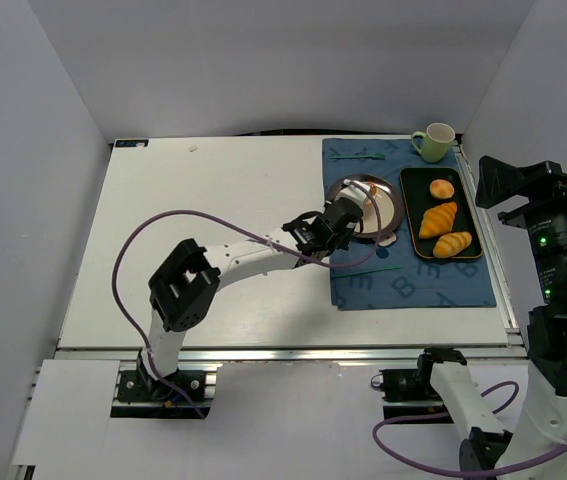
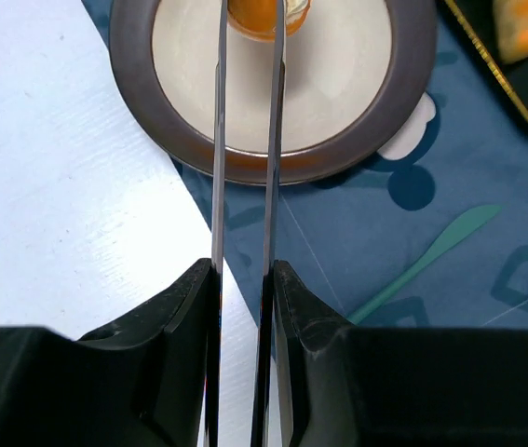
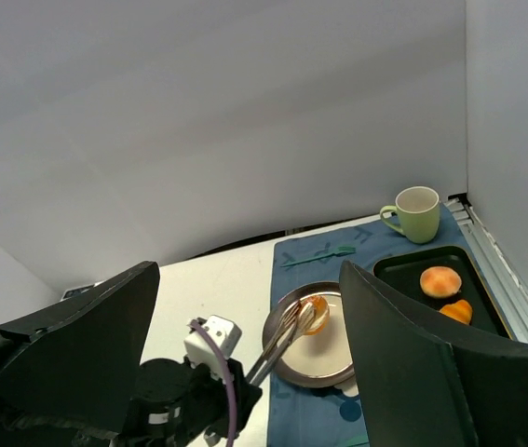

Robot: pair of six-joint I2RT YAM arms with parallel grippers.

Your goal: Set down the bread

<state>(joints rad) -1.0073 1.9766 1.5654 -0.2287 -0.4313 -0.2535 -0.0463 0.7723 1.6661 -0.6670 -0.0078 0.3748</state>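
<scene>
Two left jaws are being clamped on the tongs holding the bread (image 2: 262, 15) over the plate (image 2: 131, 65), shown closely only at the left wrist; right jaws are being held apart.

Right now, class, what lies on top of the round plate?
The bread, pinched between the tips of the tongs, over the plate. The blades cover its sides and strips of the plate. Whether it rests on the plate cannot be seen.

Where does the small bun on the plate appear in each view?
Top external: bun right of centre, on the plate.
Left wrist: bun at top edge, between the tongs.
Right wrist: bun at lower centre, at the tongs' tips.
Shared landmark: the plate.
</scene>
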